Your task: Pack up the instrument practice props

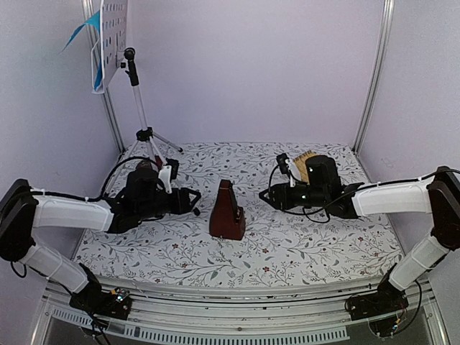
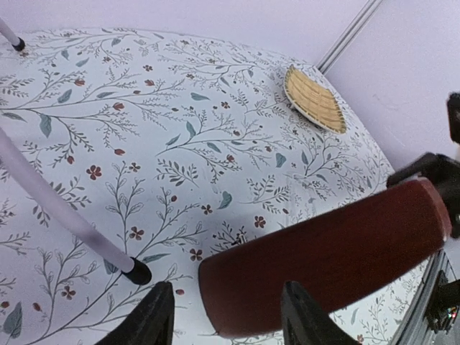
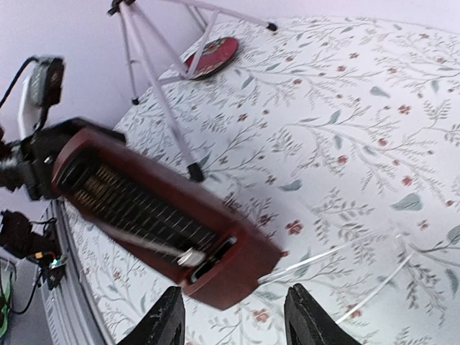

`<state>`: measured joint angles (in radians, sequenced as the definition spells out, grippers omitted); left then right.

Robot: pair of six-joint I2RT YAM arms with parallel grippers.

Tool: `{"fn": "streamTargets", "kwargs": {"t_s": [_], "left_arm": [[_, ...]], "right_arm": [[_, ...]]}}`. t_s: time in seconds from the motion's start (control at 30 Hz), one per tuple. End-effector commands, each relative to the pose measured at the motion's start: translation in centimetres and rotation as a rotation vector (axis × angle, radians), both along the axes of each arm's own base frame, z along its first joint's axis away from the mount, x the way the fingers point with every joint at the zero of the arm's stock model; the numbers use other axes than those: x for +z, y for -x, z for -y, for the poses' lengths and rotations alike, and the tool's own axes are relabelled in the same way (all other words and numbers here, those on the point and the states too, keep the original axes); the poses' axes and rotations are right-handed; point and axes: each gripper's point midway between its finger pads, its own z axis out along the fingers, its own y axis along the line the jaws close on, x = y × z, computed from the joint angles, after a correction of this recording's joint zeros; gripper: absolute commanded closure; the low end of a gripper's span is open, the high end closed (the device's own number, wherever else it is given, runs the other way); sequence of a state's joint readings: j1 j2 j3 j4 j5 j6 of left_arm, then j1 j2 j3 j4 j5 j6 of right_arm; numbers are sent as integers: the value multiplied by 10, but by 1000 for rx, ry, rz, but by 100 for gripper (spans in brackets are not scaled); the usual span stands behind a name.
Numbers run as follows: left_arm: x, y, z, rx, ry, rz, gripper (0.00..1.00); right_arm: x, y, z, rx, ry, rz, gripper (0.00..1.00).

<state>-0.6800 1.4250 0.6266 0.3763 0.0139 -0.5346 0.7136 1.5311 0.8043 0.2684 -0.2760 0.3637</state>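
The dark brown pyramid metronome (image 1: 227, 212) stands upright mid-table between both grippers. It also shows in the left wrist view (image 2: 323, 259) and, pendulum side on, in the right wrist view (image 3: 151, 215). My left gripper (image 1: 195, 200) is open just left of it, with nothing between the fingertips (image 2: 228, 320). My right gripper (image 1: 267, 195) is open just right of it, its base ahead of the jaws (image 3: 233, 320). The silver tripod music stand (image 1: 140, 108) stands back left, its white perforated desk (image 1: 111, 36) holding a blue sheet (image 1: 90, 25). I see no cream sheet.
A woven straw piece (image 1: 302, 164) lies behind my right arm and shows in the left wrist view (image 2: 313, 100). A tripod leg and its black foot (image 2: 136, 272) rest close to my left fingers. A red disc (image 3: 212, 56) lies by the tripod legs (image 3: 158, 79). White walls enclose the floral cloth (image 1: 302, 251).
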Motion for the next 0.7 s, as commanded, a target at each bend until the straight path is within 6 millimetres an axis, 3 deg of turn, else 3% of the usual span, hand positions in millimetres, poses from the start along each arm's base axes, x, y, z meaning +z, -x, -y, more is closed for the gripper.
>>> {"fn": "streamTargets", "kwargs": {"t_s": [0.0,0.1,0.23,0.33,0.4,0.53,0.67], "left_arm": [[-27,33,-13,-26,-11,-89,44],[-33,53,-5,-62,28,-118,39],[-43,66,5,-84,29,-158,41],[-48,71,14,-113,45,-172,46],[-53,72,21,-136,53,-190,50],[-62,74,41,-196,52,-216,55],[-64,72,52,-218,53,-219,58]], "right_arm": [[-7,-46,8,-64,19,-17,50],[-22,-72,-2,-53,-5,-91,46],[-41,-89,-25,0,-6,-148,44],[-57,-89,-33,34,-3,-190,44],[-57,-92,-39,46,-2,-192,45],[-71,-84,-45,74,29,-213,58],[-80,-75,-53,103,55,-215,61]]}}
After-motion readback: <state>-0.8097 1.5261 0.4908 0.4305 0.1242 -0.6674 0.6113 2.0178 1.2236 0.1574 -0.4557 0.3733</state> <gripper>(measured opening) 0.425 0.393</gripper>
